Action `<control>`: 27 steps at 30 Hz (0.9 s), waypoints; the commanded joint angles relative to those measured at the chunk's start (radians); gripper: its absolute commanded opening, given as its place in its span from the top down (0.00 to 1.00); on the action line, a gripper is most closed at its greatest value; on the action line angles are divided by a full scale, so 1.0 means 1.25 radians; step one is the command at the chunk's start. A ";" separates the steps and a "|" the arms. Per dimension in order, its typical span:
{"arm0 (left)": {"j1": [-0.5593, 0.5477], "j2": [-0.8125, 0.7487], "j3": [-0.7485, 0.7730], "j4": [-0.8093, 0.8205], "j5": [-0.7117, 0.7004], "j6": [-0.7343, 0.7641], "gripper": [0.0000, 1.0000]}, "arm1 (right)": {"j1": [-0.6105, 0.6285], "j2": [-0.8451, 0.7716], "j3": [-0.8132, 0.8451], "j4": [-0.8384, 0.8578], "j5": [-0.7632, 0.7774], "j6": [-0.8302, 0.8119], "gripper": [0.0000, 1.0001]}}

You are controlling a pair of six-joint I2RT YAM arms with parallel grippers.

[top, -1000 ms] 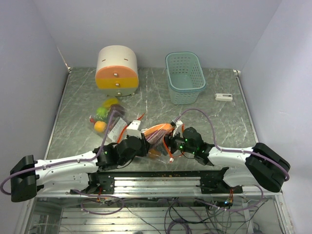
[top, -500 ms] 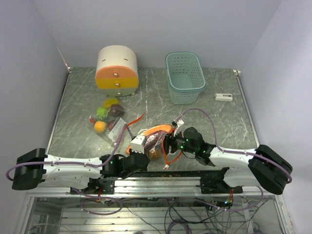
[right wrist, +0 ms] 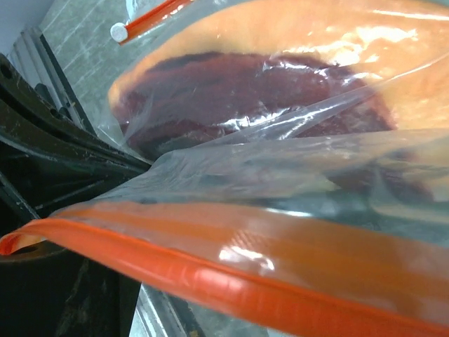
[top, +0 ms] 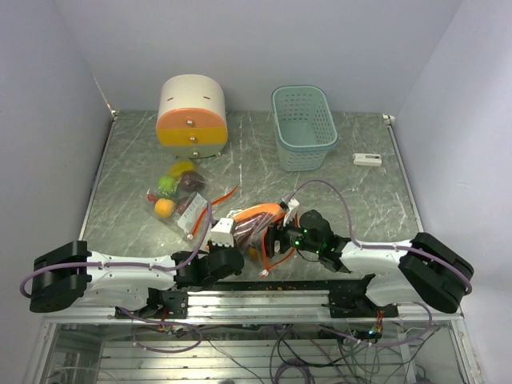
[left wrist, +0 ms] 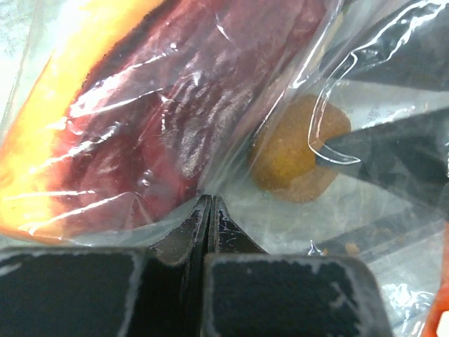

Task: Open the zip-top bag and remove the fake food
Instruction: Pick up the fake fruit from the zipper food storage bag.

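Observation:
The zip-top bag (top: 258,218) lies near the table's front edge, between my two grippers. It holds fake food: a dark red-purple piece (left wrist: 175,105), an orange piece (right wrist: 316,35) and a small round orange-brown piece (left wrist: 295,158). My left gripper (top: 246,246) is at the bag's near-left side; in the left wrist view its jaws (left wrist: 209,205) are pressed together on the clear film. My right gripper (top: 276,238) is at the bag's right end. The bag's orange zip strip (right wrist: 231,281) crosses right in front of the right wrist camera.
More fake food (top: 172,192), yellow, green, orange and dark pieces, lies in a clear wrap at the left. A cream-and-orange drawer box (top: 192,118) and a teal basket (top: 303,126) stand at the back. A small white object (top: 368,159) lies right. The arms' rail (top: 264,292) runs along the front.
My left gripper has drawn back toward the near edge and shut on the bag's film. A loop of the orange zip strip now hangs lower toward the rail. The right arm has barely moved.

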 commanded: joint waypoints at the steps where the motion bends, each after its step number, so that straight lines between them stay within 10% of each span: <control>1: 0.016 0.009 -0.014 0.061 -0.003 0.027 0.93 | 0.010 0.032 -0.008 0.056 -0.023 0.004 0.27; 18: 0.059 0.007 -0.028 0.125 0.038 0.025 0.93 | 0.103 0.100 0.002 -0.031 0.066 -0.074 0.23; 27: 0.070 -0.096 -0.056 0.045 0.020 0.019 0.93 | 0.128 0.071 -0.019 -0.021 0.113 -0.062 0.55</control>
